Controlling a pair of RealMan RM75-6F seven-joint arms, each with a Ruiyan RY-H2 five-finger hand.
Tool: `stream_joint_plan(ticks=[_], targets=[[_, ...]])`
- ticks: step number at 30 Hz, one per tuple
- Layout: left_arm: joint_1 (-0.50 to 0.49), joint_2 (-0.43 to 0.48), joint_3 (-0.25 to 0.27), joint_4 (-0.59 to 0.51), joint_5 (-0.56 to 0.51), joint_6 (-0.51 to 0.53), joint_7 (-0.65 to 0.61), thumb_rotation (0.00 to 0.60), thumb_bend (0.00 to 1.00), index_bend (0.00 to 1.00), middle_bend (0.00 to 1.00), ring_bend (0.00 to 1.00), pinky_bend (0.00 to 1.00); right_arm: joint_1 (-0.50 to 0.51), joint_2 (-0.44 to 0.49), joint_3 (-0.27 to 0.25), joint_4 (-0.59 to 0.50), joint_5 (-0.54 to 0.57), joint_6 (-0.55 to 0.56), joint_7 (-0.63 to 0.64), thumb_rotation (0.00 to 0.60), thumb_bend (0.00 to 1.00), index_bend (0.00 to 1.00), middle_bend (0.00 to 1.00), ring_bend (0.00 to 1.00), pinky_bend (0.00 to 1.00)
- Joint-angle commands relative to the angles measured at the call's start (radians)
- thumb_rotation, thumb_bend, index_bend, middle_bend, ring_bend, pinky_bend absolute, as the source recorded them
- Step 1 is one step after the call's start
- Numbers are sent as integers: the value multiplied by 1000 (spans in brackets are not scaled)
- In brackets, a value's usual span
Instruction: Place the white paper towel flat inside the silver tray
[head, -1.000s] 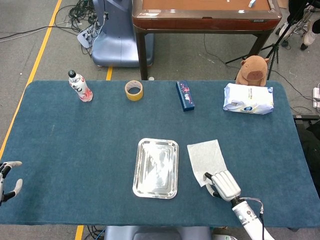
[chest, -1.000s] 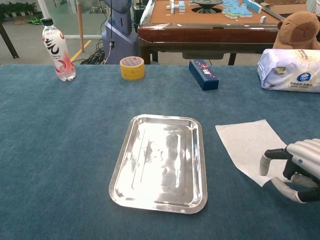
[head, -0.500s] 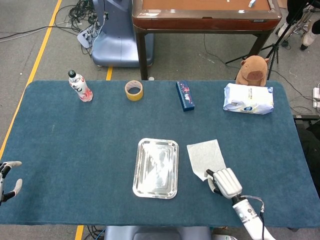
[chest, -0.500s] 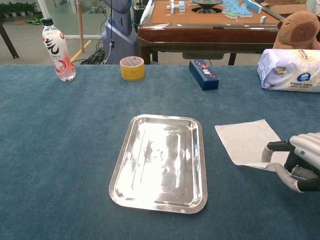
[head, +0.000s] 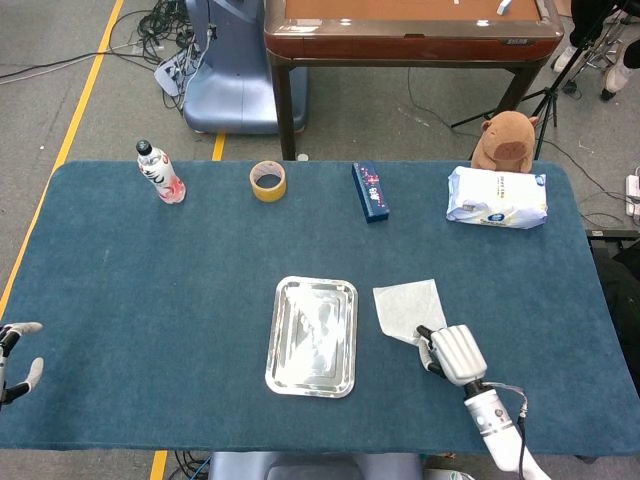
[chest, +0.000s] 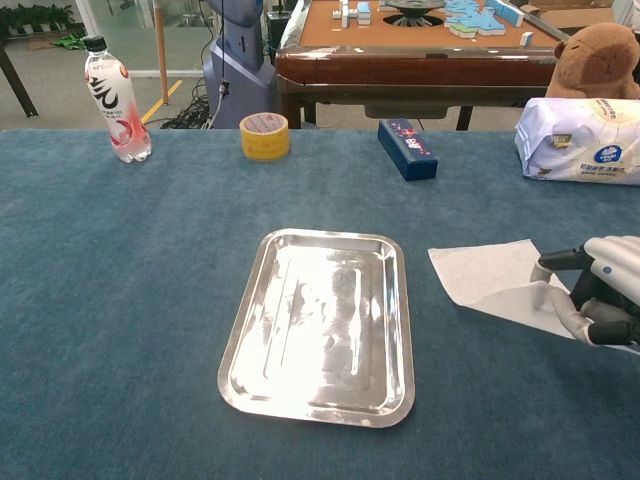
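The wide blue felt-covered table (head: 180, 280) (chest: 120, 300) carries a shiny rectangular silver metal tray (head: 312, 336) (chest: 320, 322) near its middle, with nothing lying in it. Just to the right of the tray lies the thin white paper towel (head: 406, 307) (chest: 490, 276), its near edge lifted off the cloth where the robot's right hand (head: 452, 353) (chest: 598, 303) pinches it between thumb and curled fingers. At the table's far left edge the left hand (head: 14, 358) holds nothing, its fingers spread apart.

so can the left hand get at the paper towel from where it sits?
Probably not. The left hand sits at the far left table edge, while the paper towel lies right of the silver tray, already under the right hand.
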Motion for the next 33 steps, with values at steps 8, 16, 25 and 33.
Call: stream_joint_plan(ticks=[8,16,25,33], targets=[[2,3,-1,-3,1,3,-2,600,382,293,307,227,399,19,-5,57,-42,24,31,-38,600,673,522,1000,1000,1000],[4,5,1,-5,2,4,-1,600,382,293,307,227,399,71,-28,103,-58,39,1,-84,600,675,523,1000,1000,1000],[4,7,0,-6,4,6,-6,600,382,293,307,227,399,139,-73,141,-58,71,-57,-139,600,677,523,1000,1000,1000],[9,13,0,-9,7,14,-13,600,382,293,307,227,399,190,-112,155,-88,82,-88,-198,600,677,523,1000,1000,1000]])
